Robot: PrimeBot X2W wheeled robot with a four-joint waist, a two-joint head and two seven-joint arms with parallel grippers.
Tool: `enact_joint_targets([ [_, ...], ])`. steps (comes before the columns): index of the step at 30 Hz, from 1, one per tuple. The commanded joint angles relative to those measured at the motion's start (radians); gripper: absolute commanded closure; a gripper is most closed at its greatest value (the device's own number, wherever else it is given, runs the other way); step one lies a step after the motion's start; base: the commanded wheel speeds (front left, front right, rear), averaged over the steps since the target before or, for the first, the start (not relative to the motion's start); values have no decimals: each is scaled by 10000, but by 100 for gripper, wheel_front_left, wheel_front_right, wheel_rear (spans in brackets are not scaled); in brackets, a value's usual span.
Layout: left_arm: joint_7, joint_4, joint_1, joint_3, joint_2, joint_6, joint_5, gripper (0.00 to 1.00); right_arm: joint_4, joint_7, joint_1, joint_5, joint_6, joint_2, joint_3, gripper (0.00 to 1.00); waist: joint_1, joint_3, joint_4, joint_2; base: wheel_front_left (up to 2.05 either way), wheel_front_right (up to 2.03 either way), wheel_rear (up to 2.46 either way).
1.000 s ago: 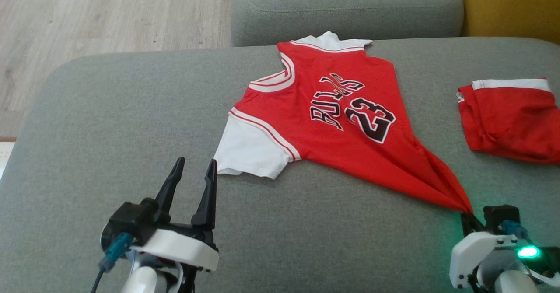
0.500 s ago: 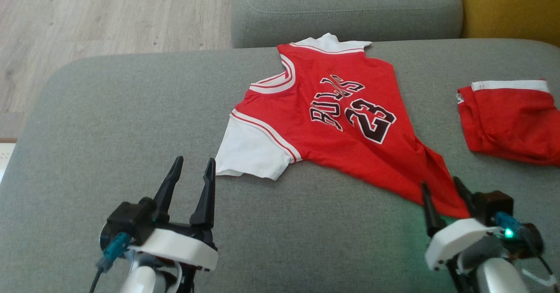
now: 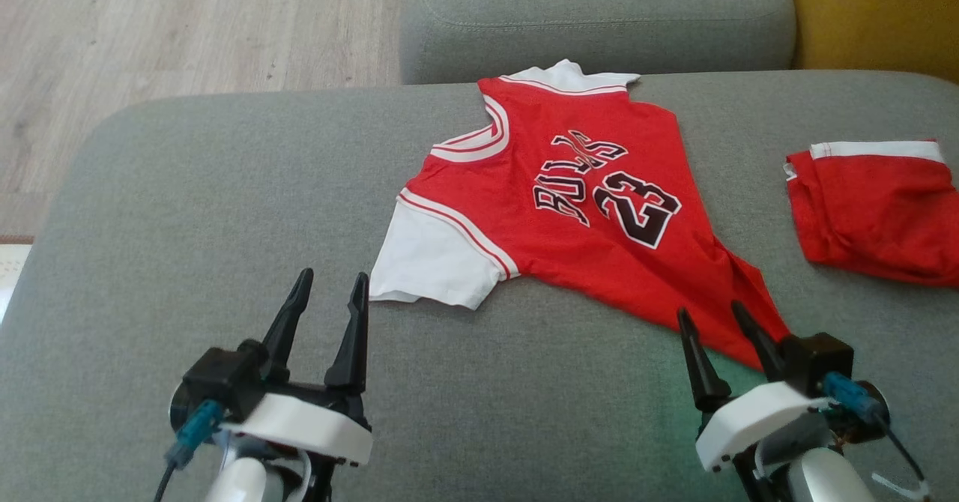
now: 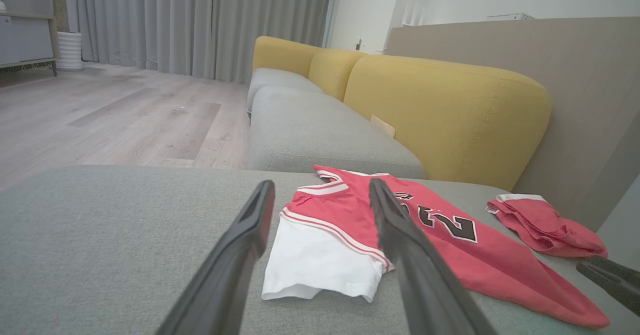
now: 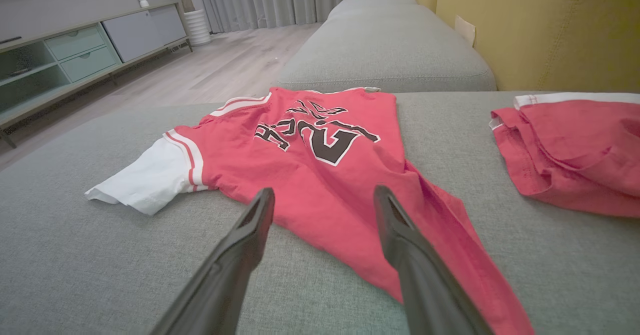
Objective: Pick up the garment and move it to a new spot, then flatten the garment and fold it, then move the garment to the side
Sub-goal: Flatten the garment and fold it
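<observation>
Grey sofa (image 3: 187,210) holds jersey (image 3: 584,240), hem under right gripper (image 3: 709,309) (jaws apart).

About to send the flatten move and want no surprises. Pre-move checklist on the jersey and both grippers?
1. Right gripper empty: ok, jaws open at the jersey's hem corner.
2. Left gripper empty: ok, jaws open, short of the near white sleeve.
3. Jersey flat: not ok, hem corner drawn to a creased point.
4. Gap to the second red garment: ok, grey cushion shows between.
5. Far sleeve fully on the cushion: cannot tell, it lies at the back edge.
</observation>
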Motion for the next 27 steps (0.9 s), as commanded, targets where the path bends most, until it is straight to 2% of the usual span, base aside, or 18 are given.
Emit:
enact_joint_targets([
  [1, -61, -355, -316, 357, 49, -54, 73, 0, -303, -133, -287, 52, -9, -41, 235, 0, 0, 9, 25, 0, 0, 0, 0],
  [7, -61, -315, -367, 216, 49, -109, 85, 0, -297, -168, -538, -6, -9, -40, 639, 0, 0, 102, 358, 0, 0, 0, 0],
  [15, -61, -304, -639, -40, 49, -123, 21, 0, -17, 121, -1809, -6, -9, -40, 2247, 0, 0, 648, 1356, 0, 0, 0, 0],
  [21, -61, -267, -851, -253, 49, -128, -37, 0, 1358, 400, -3222, -214, -9, -57, 3646, 0, 0, 1075, 2208, 0, 0, 0, 0],
  [27, -61, -282, -1138, -397, 49, -69, -223, 0, 3319, 482, -4539, -183, -9, -253, 4481, 0, 0, 1449, 3041, 0, 0, 0, 0],
])
